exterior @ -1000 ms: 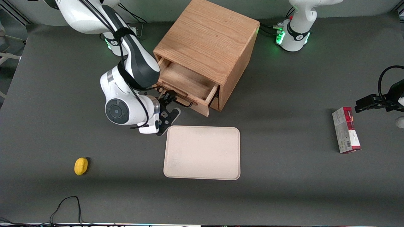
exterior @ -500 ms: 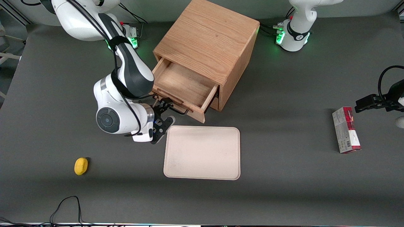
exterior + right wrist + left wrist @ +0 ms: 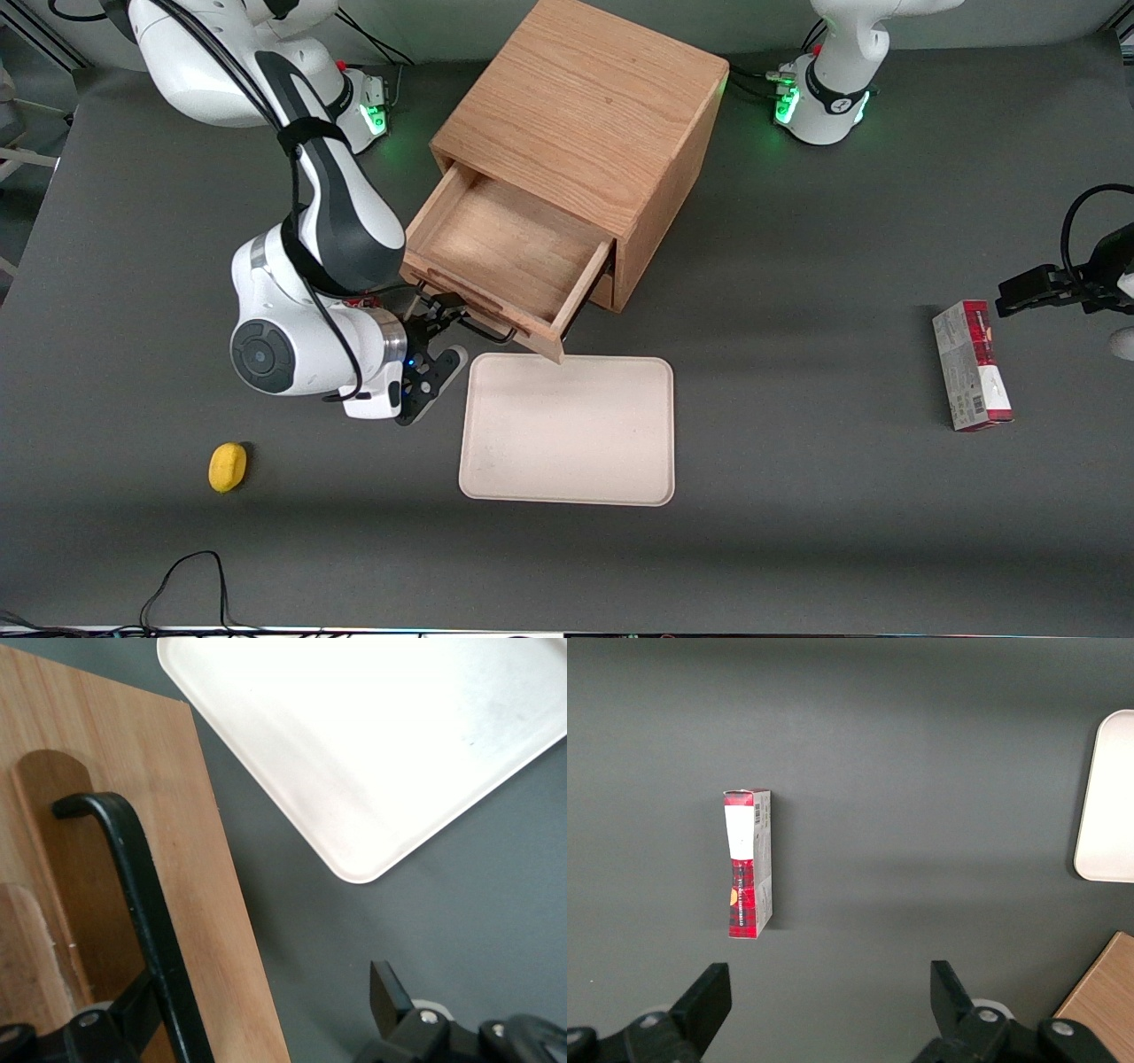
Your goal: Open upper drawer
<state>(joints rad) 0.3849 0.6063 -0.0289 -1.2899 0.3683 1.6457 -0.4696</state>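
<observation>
The oak cabinet (image 3: 585,106) stands on the dark table. Its upper drawer (image 3: 505,248) is pulled well out and its shallow wooden tray is bare. My right gripper (image 3: 436,341) is in front of the drawer front, open, with one finger hooked inside the long black wire handle (image 3: 474,326). In the right wrist view the handle (image 3: 142,904) runs down the light wood front (image 3: 208,904) and lies against one finger; the gripper (image 3: 263,997) has its jaws wide apart, the other finger over bare table. The lower drawer is almost hidden under the upper one.
A beige tray (image 3: 567,430) lies nearer the front camera than the cabinet, and the drawer's corner reaches over its edge; it also shows in the right wrist view (image 3: 372,735). A yellow object (image 3: 228,467) lies toward the working arm's end, a red box (image 3: 972,365) toward the parked arm's.
My gripper has moved toward the front camera and the working arm's end, drawing the handle with it. The upper drawer has slid farther out of the cabinet.
</observation>
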